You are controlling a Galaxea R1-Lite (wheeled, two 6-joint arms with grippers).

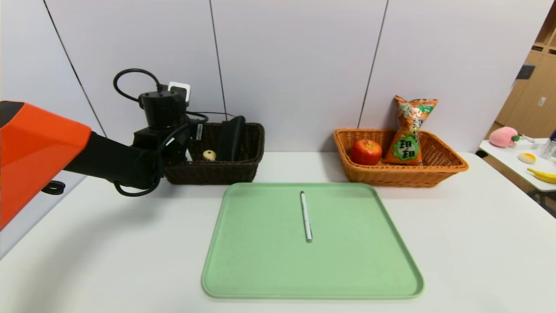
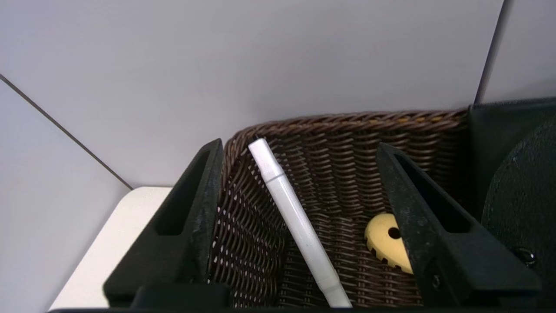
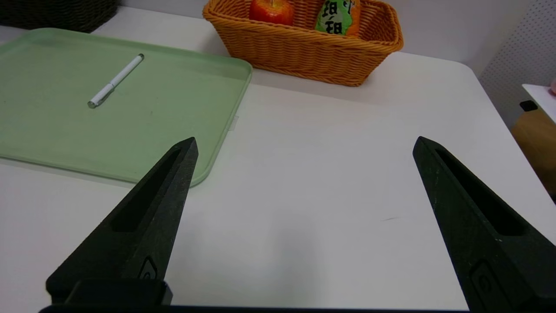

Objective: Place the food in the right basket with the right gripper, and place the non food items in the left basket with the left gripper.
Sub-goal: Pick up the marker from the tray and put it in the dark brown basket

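I see my left hand (image 2: 299, 191) over the dark left basket (image 1: 243, 171) with its fingers spread apart, and a white pen (image 2: 295, 217) lies between them, leaning on the basket's wall, near a yellow disc (image 2: 384, 241) and a black item (image 1: 230, 139). My right hand (image 3: 304, 178) hangs wide open and holds nothing above the bare desk (image 3: 325, 174), beside the green tray (image 1: 260, 261), where a second white pen (image 1: 306, 216) lies in the middle. In the orange right basket (image 1: 447, 167) stand a red apple (image 1: 366, 151) and an orange snack bag (image 1: 407, 134) with Chinese characters on a green label, which I cannot read for sure.
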